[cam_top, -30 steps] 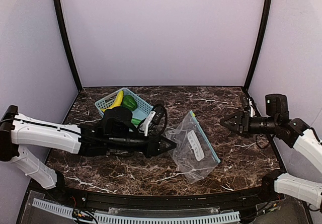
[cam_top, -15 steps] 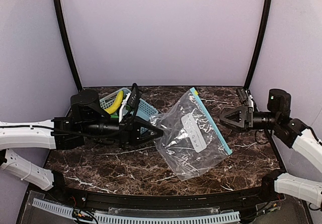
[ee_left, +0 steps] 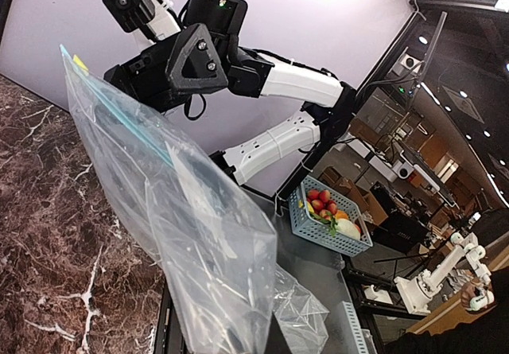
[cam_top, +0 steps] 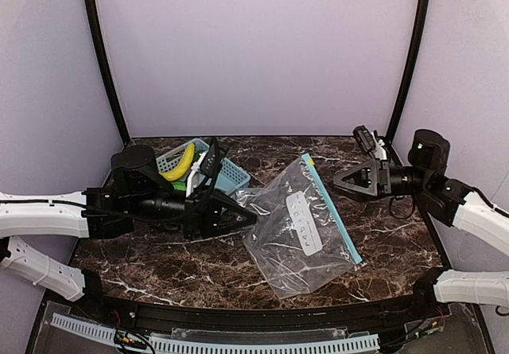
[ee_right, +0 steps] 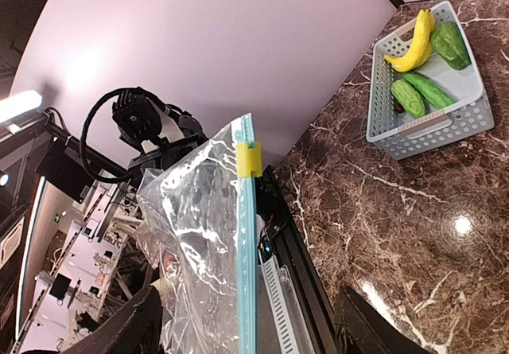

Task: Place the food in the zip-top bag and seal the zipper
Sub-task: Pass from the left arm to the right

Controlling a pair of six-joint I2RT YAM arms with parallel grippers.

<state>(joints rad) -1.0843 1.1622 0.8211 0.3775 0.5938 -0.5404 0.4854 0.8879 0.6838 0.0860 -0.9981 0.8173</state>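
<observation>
The bag (cam_top: 298,227) is held up, tilted over the counter (cam_top: 398,247), pinched at its left edge by the closed left gripper (cam_top: 248,217). It is thin, limp, slippery film, light and apt to sag and crinkle. Only the zipper (cam_top: 328,203) rim gives any stiffness, so that is the place to take hold. The right gripper (cam_top: 340,180) has its jaws spread, with the zipper edge between them in its wrist view, seemingly not touching. The food (cam_top: 183,163) lies in the basket (cam_top: 233,176) at the back left, apart from the bag.
</observation>
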